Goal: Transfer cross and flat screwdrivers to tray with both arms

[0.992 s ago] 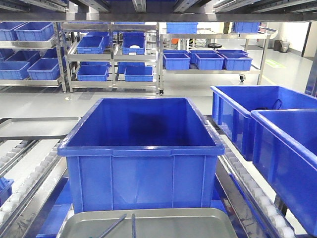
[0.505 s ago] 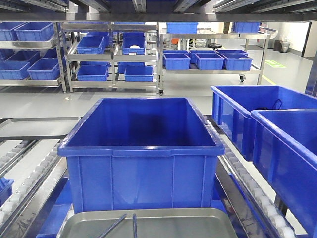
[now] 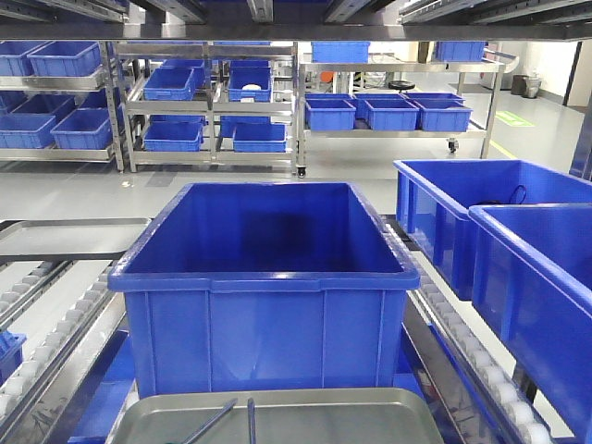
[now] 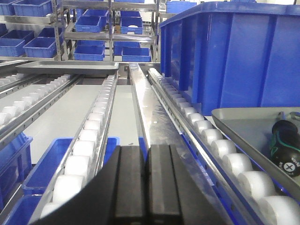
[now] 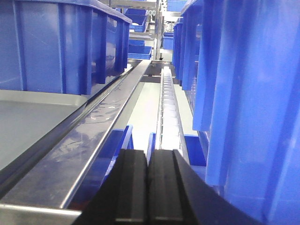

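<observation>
The left gripper [image 4: 147,183] is hanging low beside the roller track [image 4: 96,136], pointing straight down the line, fingers pressed together on nothing. To its right, the tray [image 4: 243,126] is carrying a black-and-green screwdriver [image 4: 284,145]; two thin shafts [image 3: 231,421] are lying on it. The right gripper [image 5: 147,187] is sitting level between the tray and a blue crate [image 5: 243,93], likewise clamped closed and empty.

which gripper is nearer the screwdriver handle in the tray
Left. The left gripper sits just left of the tray, with the screwdriver handle in its view; the right gripper sees only a bare part of the tray.
</observation>
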Robot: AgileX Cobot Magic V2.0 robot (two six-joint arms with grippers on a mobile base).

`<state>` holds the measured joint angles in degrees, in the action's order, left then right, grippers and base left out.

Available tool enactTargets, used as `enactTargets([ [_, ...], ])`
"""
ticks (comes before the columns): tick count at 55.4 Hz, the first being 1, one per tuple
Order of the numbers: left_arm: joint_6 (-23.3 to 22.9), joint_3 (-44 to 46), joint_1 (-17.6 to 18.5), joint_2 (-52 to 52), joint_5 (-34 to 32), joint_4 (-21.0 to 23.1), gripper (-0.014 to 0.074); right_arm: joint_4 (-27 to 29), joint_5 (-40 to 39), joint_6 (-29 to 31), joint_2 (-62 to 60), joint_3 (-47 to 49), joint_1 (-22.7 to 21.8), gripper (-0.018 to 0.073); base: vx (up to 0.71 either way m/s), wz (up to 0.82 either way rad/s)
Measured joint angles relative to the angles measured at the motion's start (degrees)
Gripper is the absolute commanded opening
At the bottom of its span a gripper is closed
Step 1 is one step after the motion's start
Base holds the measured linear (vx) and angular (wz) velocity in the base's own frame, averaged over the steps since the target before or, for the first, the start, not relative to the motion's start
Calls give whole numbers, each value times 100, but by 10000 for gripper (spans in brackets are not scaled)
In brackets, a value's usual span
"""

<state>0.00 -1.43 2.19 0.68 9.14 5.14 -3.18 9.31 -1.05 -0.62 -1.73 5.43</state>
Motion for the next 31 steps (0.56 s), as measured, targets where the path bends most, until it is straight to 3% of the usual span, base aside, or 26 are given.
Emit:
enactTargets([
  [31,0,0,0,0,0,0,-6,-3,-18,0,0,0,0,-10,0,0],
])
